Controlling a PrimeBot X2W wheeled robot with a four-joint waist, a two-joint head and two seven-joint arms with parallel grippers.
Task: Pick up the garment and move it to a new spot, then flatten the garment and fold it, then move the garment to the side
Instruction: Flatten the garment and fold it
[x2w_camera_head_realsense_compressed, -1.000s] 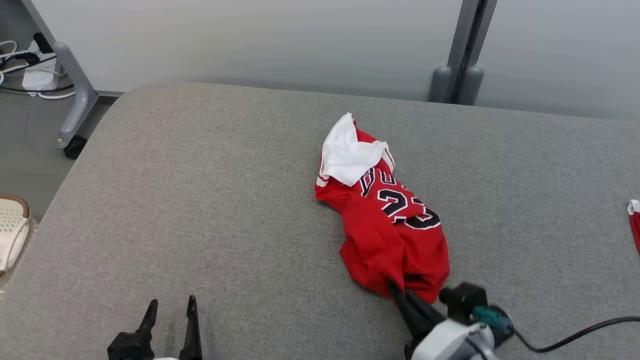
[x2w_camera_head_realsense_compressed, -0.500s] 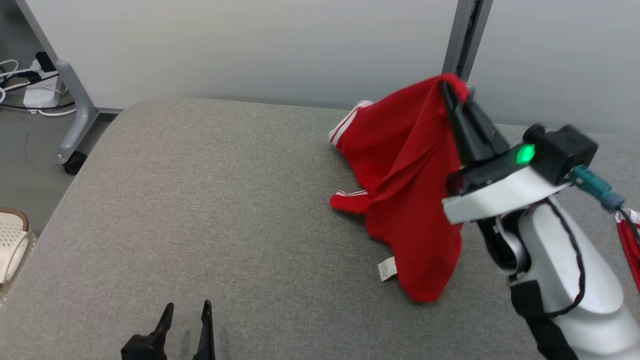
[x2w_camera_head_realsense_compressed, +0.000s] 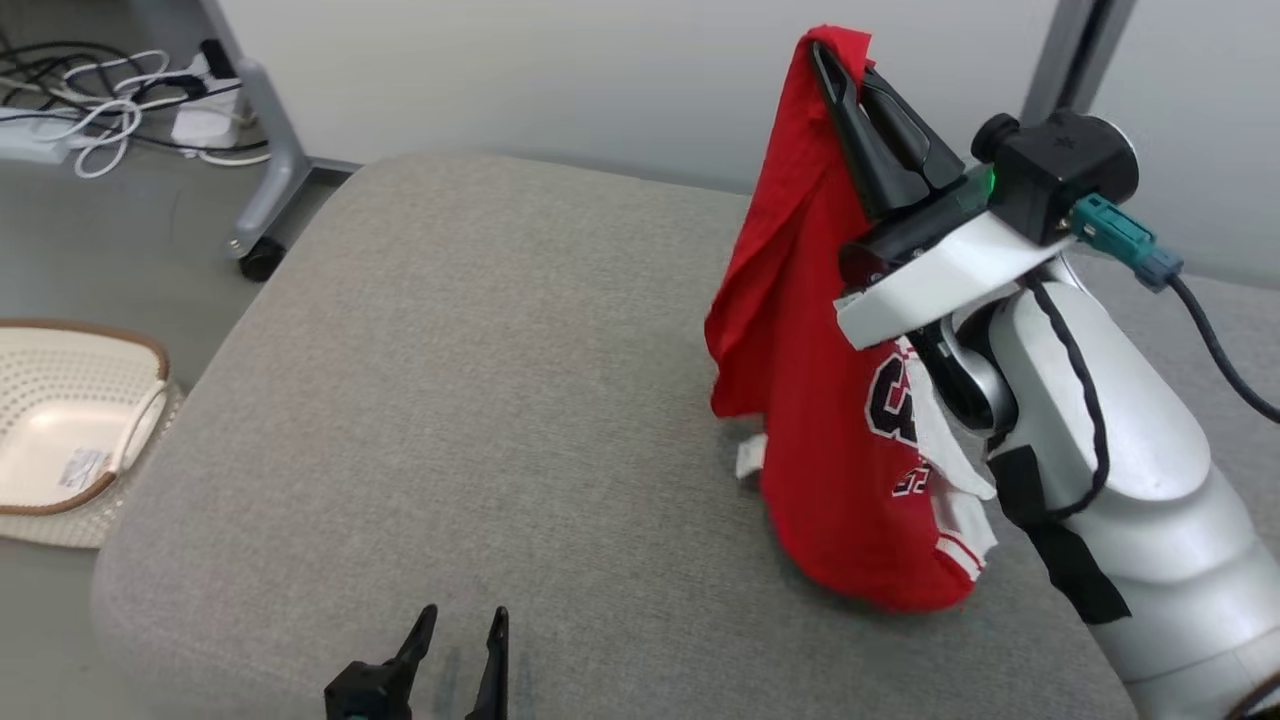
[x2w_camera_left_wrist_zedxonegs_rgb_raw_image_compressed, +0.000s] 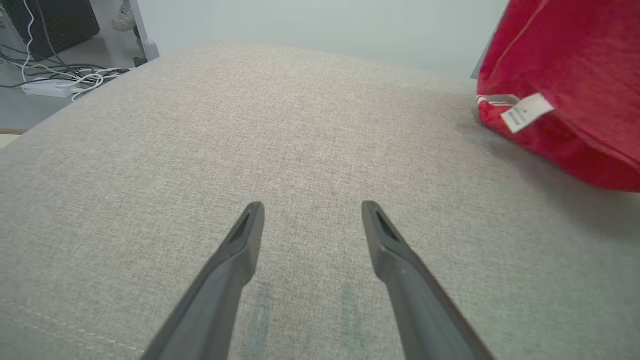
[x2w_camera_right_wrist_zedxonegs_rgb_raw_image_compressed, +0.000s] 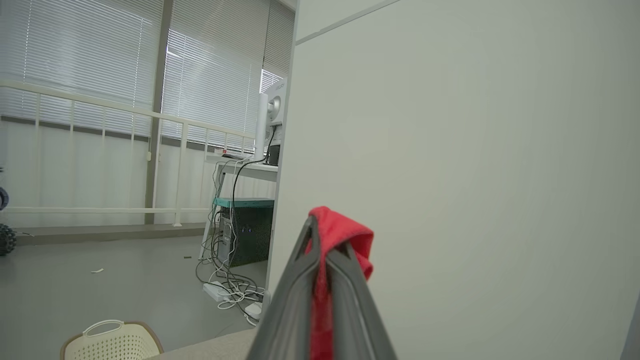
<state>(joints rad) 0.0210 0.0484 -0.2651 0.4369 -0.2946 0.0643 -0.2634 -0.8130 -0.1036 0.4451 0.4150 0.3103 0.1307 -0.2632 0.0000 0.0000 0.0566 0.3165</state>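
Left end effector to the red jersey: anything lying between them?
Nothing: bare grey cushion runs between the open left end effector and the hanging jersey. The left wrist view shows it, and the head view agrees.

Lighting is pretty easy here: bright, flat, diffuse room light, no hard shadows anywhere. The garment (x2w_camera_head_realsense_compressed: 820, 420) just drops a soft dark smudge on the grey cushion (x2w_camera_head_realsense_compressed: 500, 350) under it. In the left wrist view the left gripper (x2w_camera_left_wrist_zedxonegs_rgb_raw_image_compressed: 310, 210) leaves two faint streaks of shadow on the fabric below its fingers. Daylight comes through the blinds (x2w_camera_right_wrist_zedxonegs_rgb_raw_image_compressed: 75, 55) in the right wrist view, a bit washed out. The right gripper (x2w_camera_right_wrist_zedxonegs_rgb_raw_image_compressed: 320, 245) sits so close to that lens it goes soft. Both wrist views get some wide-angle stretch toward the edges. A tiny green light (x2w_camera_head_realsense_compressed: 990, 180) glows on the right wrist, no glare. Head view looks sharp.
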